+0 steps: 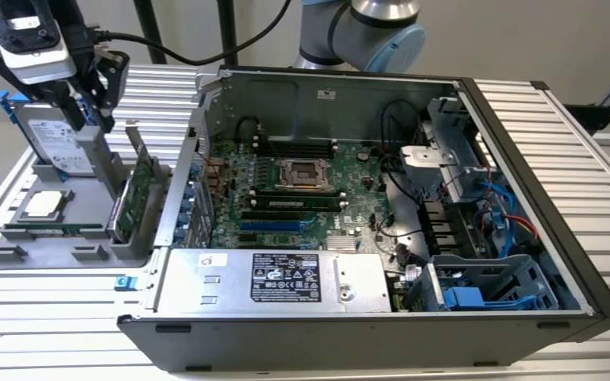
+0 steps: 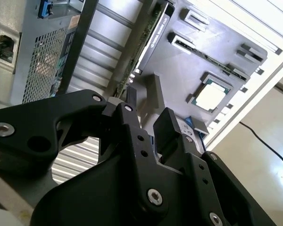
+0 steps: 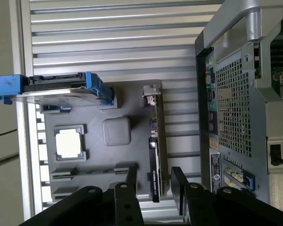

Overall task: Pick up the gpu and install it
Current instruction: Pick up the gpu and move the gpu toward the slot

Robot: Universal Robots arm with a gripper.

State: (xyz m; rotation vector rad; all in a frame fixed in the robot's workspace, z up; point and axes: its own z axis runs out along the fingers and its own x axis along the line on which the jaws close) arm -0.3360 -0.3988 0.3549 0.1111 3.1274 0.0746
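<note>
A flat green-and-black gpu card (image 1: 139, 194) stands on edge in a grey plastic holder (image 1: 40, 254) on the ribbed metal tabletop (image 1: 591, 143), beside an open black computer case (image 1: 368, 341). The black two-fingered tool (image 3: 154, 173) hangs above the card, fingers spread apart, gripping nothing.

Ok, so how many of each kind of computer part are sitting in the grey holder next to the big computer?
In the grey holder:
hard drive in a blue frame: 1
square processor chip: 1
gpu, standing on its edge: 1
narrow green memory stick: 1
Total: 4
</note>
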